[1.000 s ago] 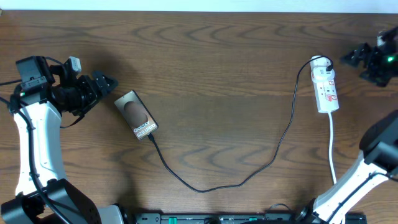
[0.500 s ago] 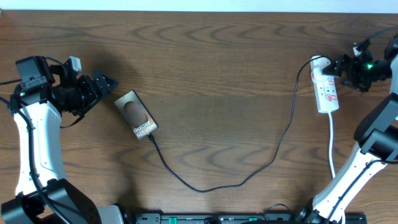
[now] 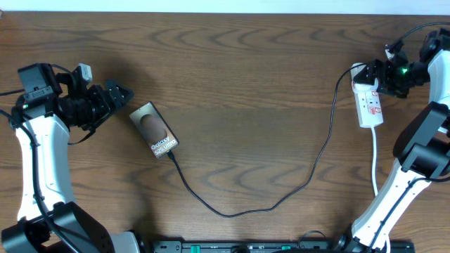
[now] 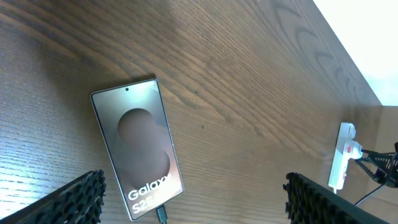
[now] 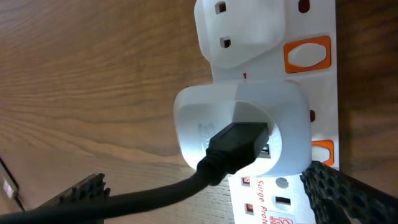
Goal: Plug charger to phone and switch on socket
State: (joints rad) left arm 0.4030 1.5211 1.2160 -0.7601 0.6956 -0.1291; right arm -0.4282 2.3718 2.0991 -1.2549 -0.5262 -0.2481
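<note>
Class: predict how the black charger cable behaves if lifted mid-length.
Probably floppy: the charger cable lies in a loose curve. Likely light, being thin. Its ends meet the phone and power strip, so it may tug them.

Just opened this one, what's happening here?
The charger already runs from the adapter on the socket into the bottom end of the phone. The right gripper hovers open at the adapter end of the socket, near its orange switches. The left gripper sits open beside the phone, holding nothing.
</note>
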